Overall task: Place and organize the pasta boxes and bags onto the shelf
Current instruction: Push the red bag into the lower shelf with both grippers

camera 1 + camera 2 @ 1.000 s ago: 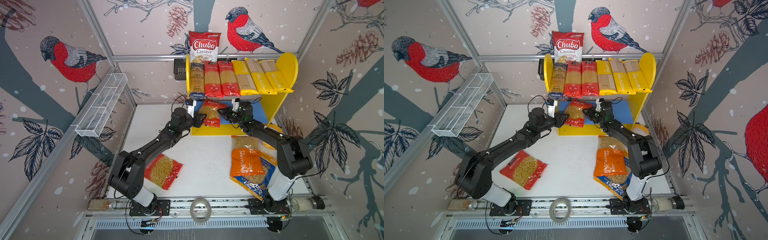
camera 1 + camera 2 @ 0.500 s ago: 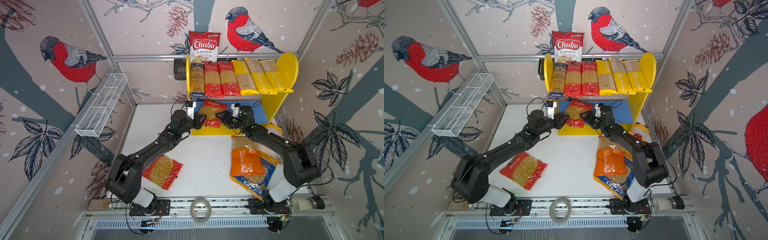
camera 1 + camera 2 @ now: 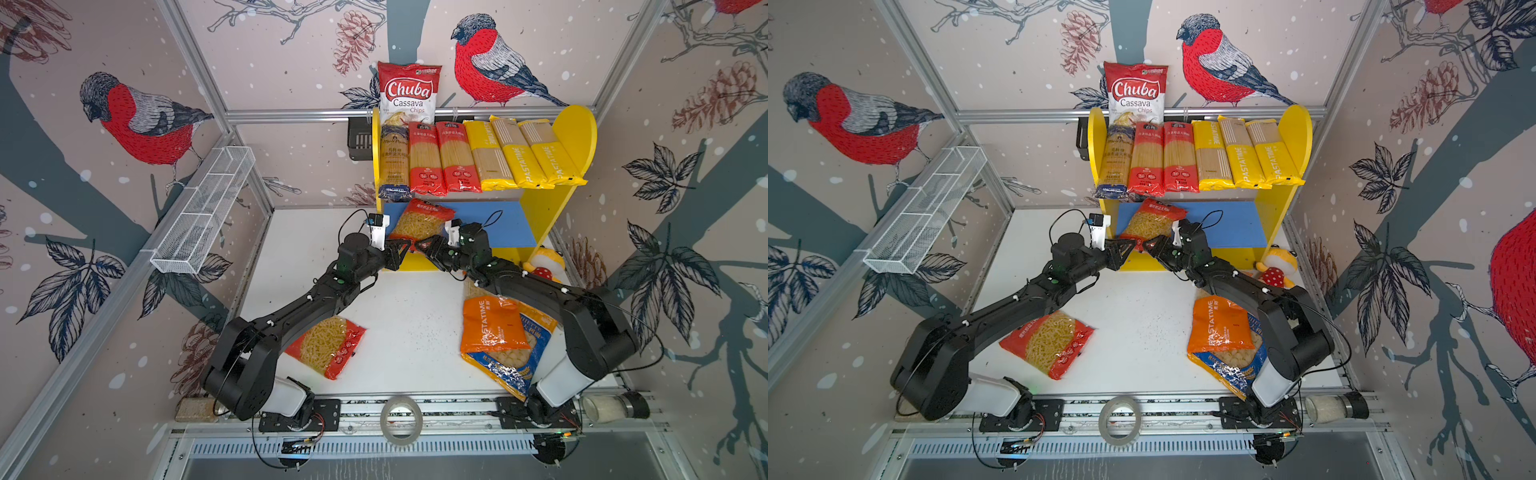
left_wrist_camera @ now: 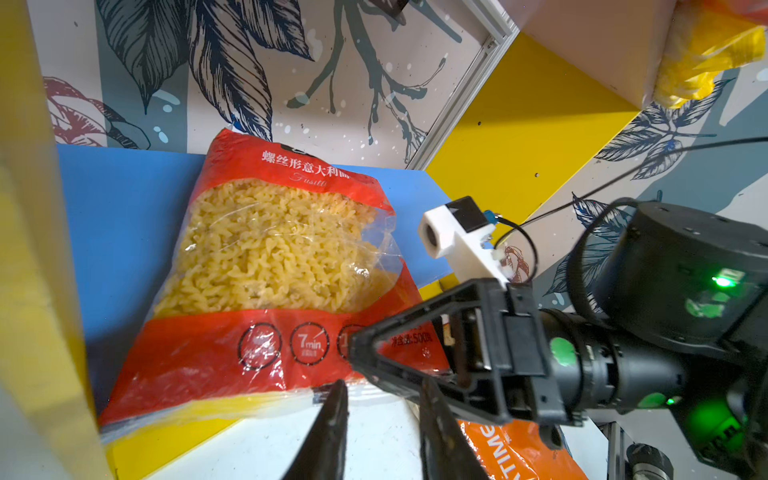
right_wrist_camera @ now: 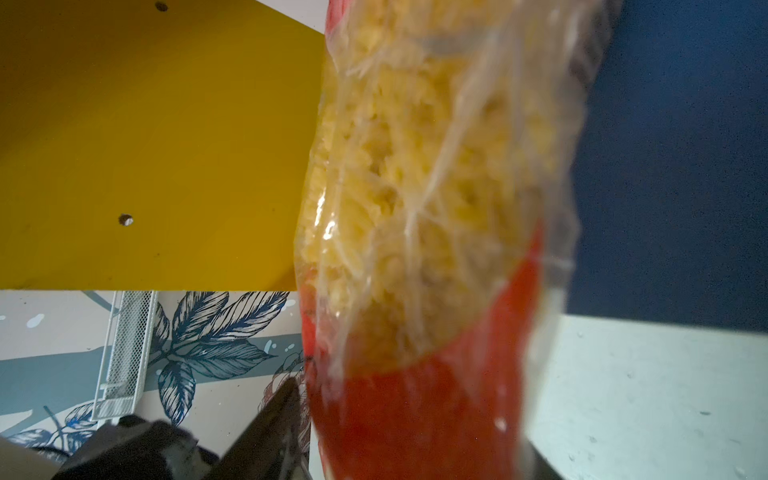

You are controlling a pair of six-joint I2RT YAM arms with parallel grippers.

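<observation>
A red fusilli bag (image 3: 422, 222) (image 3: 1154, 222) (image 4: 270, 257) lies on the blue lower board of the shelf (image 3: 540, 216) (image 3: 1271, 216), its near end overhanging the front. My left gripper (image 3: 402, 249) (image 4: 382, 386) is open by a narrow gap, tips at the bag's clear seam, nothing between them. My right gripper (image 3: 428, 247) (image 5: 415, 428) has a finger on each side of the bag's red end; I cannot see whether they press it. Several spaghetti packs (image 3: 457, 160) lie on the upper board. On the table lie another red bag (image 3: 324, 349), an orange bag (image 3: 490, 324) and a blue-yellow bag (image 3: 503, 370).
A Chuba chips bag (image 3: 409, 93) stands behind the shelf top. A plush toy (image 3: 544, 264) sits at the shelf's right foot. A white wire rack (image 3: 203, 212) hangs on the left wall, with a black basket (image 3: 359, 137) behind the shelf. A tape roll (image 3: 401, 417) and a jar (image 3: 611, 407) lie by the front rail.
My right gripper's jaws have widened from a narrow pinch and it has drawn back a little toward the shelf front. The bag stays on the lower board. The left arm has barely moved.
</observation>
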